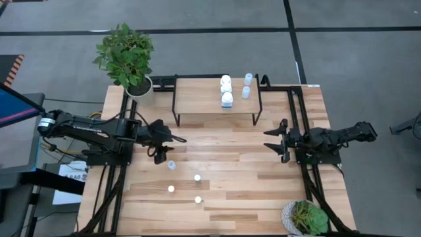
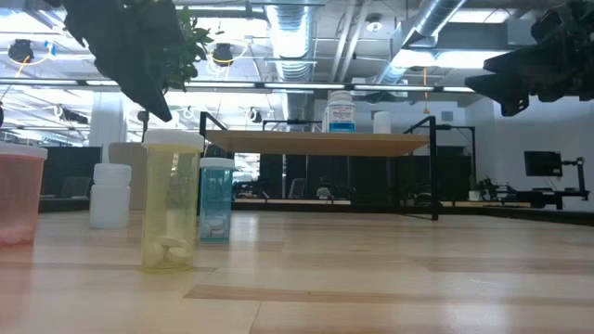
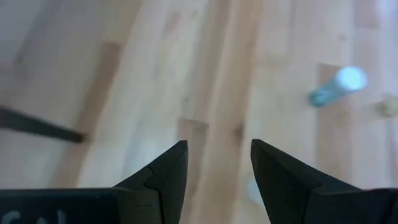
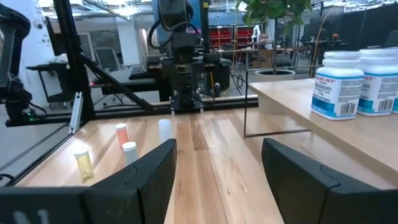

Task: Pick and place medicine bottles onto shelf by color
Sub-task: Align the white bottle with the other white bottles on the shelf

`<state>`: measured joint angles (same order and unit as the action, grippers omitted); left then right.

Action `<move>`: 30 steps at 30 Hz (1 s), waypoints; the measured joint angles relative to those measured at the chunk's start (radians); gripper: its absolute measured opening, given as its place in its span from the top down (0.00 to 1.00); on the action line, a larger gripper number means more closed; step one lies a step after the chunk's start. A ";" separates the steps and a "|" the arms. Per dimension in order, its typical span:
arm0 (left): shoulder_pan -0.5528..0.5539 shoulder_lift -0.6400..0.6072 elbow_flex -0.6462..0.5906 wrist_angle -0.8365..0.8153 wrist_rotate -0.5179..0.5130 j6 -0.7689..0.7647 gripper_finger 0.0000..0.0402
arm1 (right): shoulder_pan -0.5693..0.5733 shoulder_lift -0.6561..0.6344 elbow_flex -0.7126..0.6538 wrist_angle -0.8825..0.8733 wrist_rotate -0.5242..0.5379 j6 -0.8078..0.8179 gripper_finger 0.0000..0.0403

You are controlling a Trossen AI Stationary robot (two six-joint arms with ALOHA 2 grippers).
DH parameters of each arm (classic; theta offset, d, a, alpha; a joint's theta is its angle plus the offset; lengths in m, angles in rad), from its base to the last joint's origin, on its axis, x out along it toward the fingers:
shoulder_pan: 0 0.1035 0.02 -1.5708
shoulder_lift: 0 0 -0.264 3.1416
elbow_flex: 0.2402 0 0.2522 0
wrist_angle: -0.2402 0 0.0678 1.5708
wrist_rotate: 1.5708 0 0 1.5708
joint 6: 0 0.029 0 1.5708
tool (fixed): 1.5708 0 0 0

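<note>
The shelf (image 1: 200,104) stands at the table's far middle. On it stand three white bottles (image 1: 226,89) and two pale blue ones (image 1: 247,85). On the table stand a pale blue bottle (image 1: 172,164) and three small bottles (image 1: 197,178), which the low view shows as yellowish (image 2: 172,206), white (image 2: 109,195) and reddish (image 2: 19,195). My left gripper (image 1: 172,146) is open and empty, above the table just far-side of the blue bottle (image 3: 339,87). My right gripper (image 1: 271,139) is open and empty at the table's right, pointing left (image 4: 217,155).
A potted plant (image 1: 128,56) stands at the far left corner beside the shelf. Another potted plant (image 1: 306,217) stands at the near right corner. Black frame rails (image 1: 299,118) run along the table's sides. Bare wood lies between the two grippers.
</note>
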<state>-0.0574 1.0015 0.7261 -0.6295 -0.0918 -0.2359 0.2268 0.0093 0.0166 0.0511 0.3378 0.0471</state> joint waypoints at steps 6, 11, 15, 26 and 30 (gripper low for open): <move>-0.001 0.000 0.000 0.102 0.134 0.048 0.60 | 0.000 -0.002 -0.001 -0.004 0.001 -0.030 0.36; -0.038 0.000 0.000 0.125 0.160 0.135 0.60 | 0.000 -0.002 -0.001 -0.007 0.001 -0.023 0.36; -0.085 0.018 -0.001 0.148 0.144 0.189 0.60 | 0.000 -0.002 -0.002 -0.008 0.002 -0.022 0.36; -0.158 0.046 0.000 -0.012 0.067 0.161 0.60 | 0.000 -0.004 -0.003 -0.007 0.003 -0.021 0.36; -0.158 0.054 0.000 -0.035 0.068 0.130 0.58 | 0.000 -0.004 -0.003 -0.006 0.003 -0.021 0.36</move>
<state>-0.2153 1.0559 0.7258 -0.6641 -0.0235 -0.1059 0.2268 0.0055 0.0135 0.0452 0.3412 0.0257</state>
